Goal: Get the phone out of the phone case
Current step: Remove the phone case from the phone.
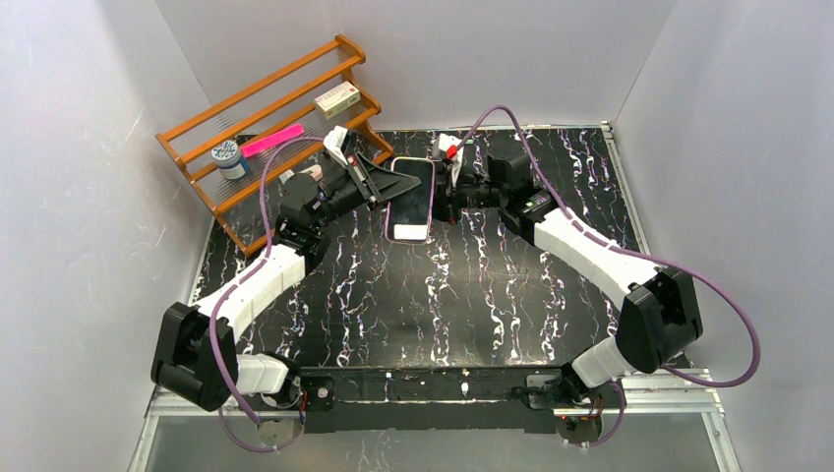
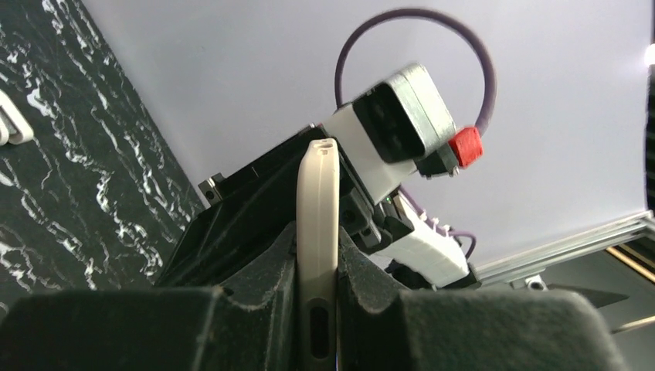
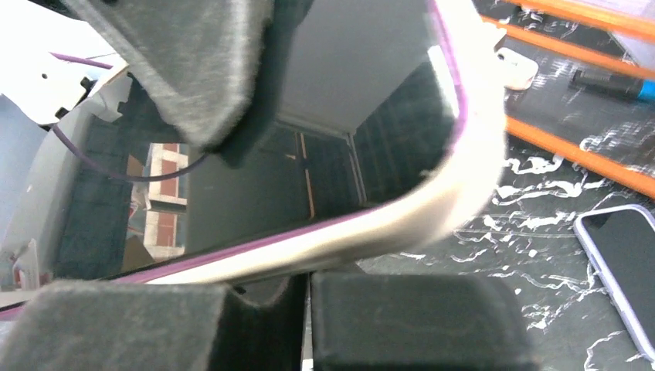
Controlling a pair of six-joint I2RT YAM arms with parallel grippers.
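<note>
Status: both arms meet over the far half of the worktop (image 1: 413,295).

- Left end effector (image 2: 317,270): pads pressed onto the cream case (image 2: 317,209), which stands edge-on between them with its port cut-outs visible.
- Right end effector (image 1: 445,192): closed on nothing, beside the opposite rim of the case. The wrist view shows the cream lip, lined in purple, passing beyond its pads.
- The case is held up by the left end effector alone, clear of the worktop.

Another phone: in the right wrist view a dark-screened slab with a lilac rim lies flat on the worktop, just beside and below the held case.

Progress (judgement): this reads as the phone still in the held case. From overhead, case and phone overlap. What is left is to get the phone out of the case.

Writing: nothing legible. The box (image 1: 336,99) on the rack (image 1: 197,128) carries print too small to read. No brand shows on case or phone.
</note>
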